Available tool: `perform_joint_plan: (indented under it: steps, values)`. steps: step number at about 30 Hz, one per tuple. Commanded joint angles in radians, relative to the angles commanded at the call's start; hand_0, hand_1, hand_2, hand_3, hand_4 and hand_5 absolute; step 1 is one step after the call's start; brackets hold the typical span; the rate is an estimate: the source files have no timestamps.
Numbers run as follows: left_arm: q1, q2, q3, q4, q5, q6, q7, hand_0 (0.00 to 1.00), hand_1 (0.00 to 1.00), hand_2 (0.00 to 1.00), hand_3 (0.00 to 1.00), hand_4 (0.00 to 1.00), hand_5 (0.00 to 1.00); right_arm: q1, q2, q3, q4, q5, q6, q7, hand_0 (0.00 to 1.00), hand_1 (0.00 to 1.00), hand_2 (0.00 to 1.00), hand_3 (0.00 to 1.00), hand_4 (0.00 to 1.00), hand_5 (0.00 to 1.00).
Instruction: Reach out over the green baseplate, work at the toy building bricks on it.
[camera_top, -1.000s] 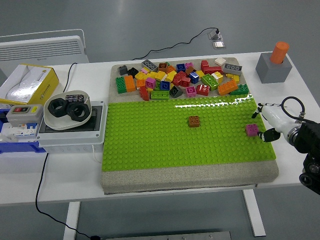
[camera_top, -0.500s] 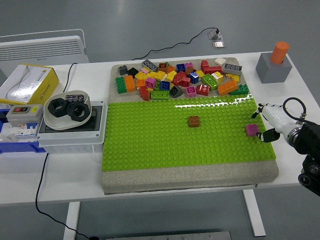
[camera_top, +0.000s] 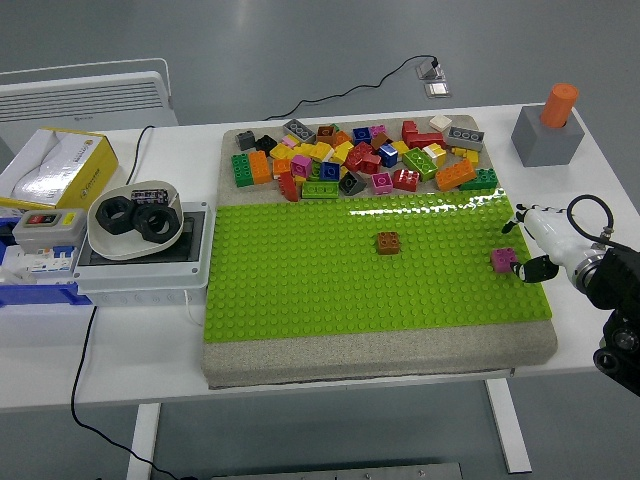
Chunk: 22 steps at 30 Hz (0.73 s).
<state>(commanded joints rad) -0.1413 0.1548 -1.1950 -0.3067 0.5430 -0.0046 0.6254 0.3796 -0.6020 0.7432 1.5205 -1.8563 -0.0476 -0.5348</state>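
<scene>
1. My right robot hand (camera_top: 533, 250) sits at the right edge of the green baseplate (camera_top: 300, 290), fingers spread wide, one black fingertip beside the pink brick (camera_top: 503, 260) – I can't tell whether it grips it or merely touches
2. I judge the step in hand as keeping my open hand beside that pink brick; next I'd need a firm pinch on its sides before lifting or pressing
3. Counted on the open studs: two bricks – the pink one and a brown brick (camera_top: 388, 242) near the middle
4. The loose brick pile (camera_top: 365, 158) lies along the far edge of the plate on the bench (camera_top: 150, 370), too many to count; left robot hand isn't visible
</scene>
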Motion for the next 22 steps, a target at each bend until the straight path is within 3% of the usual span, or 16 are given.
perform_joint_plan:
  steps: [22]
  values:
    - [0.001,0.001,-0.012,-0.003,0.022,0.004,0.012,0.725,0.647,0.677,0.891,0.998,0.998,0.009,-0.007,-0.013,0.008,0.013,0.015,0.01,0.998,0.978,0.991,0.758,0.742,0.073]
